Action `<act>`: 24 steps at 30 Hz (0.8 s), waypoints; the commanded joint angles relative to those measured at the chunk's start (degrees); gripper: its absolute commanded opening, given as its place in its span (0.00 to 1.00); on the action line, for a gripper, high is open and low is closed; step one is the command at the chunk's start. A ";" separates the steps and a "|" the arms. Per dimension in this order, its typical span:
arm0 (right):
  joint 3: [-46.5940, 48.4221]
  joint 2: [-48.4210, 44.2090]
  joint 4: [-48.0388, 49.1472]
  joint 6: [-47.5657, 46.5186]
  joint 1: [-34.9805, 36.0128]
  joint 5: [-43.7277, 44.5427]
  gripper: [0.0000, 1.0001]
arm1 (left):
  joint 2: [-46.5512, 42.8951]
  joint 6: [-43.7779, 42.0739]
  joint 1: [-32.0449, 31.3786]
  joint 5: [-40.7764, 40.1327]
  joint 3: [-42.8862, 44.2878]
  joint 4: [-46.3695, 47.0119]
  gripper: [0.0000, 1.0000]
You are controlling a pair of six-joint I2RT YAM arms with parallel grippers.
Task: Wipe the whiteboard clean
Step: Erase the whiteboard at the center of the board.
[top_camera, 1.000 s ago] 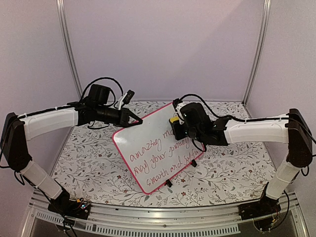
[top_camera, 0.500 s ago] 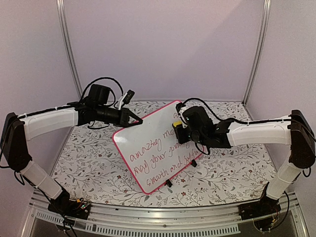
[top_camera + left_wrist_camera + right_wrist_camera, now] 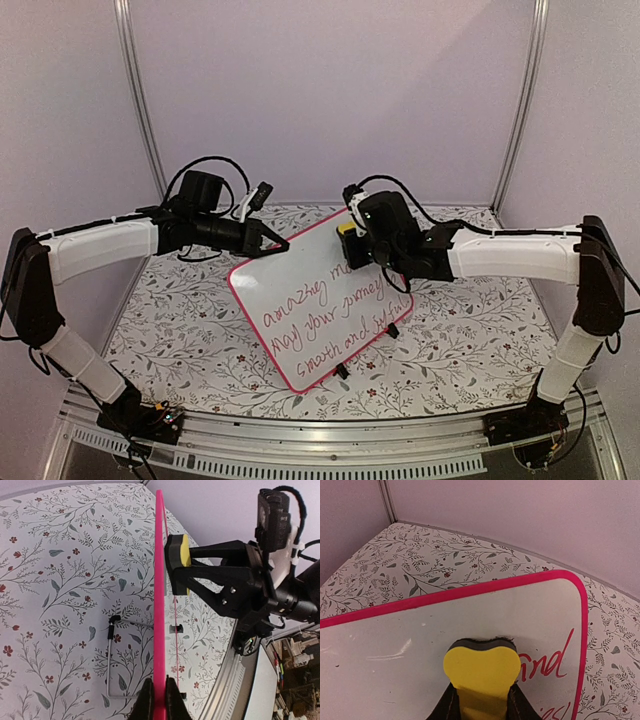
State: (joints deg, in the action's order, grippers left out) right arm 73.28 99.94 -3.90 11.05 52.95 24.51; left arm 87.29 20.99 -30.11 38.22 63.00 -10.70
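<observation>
Left fingers (image 3: 146,704) pinch whiteboard (image 3: 160,580) edge.

Red handwriting on the whiteboard (image 3: 290,278): "amazing", then "may your journey", then "smooth and"; the line ends are unreadable.

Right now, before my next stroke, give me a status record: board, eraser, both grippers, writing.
board: whiteboard propped at a tilt on the table
left gripper: shut on the whiteboard's pink edge
right gripper: shut on the eraser
eraser: yellow, felt side against the whiteboard near its far corner
writing: red handwriting across the lower part, top line mostly wiped
</observation>
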 commanded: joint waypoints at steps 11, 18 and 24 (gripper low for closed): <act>-7.69 -1.37 -0.04 1.59 -1.44 0.01 0.26 | -0.10 -3.43 -1.25 0.94 -0.52 1.05 0.00; -11.87 -3.45 0.47 3.39 -1.44 -0.14 0.26 | -0.10 -3.43 -1.23 0.90 -0.60 1.05 0.00; -11.11 -3.48 0.56 3.30 -1.49 0.14 0.26 | -0.14 -3.50 -1.27 0.83 -0.60 1.08 0.00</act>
State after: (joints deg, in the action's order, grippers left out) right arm 62.89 95.98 -0.40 14.00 52.21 24.84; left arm 87.29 21.02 -30.11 38.11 62.98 -10.68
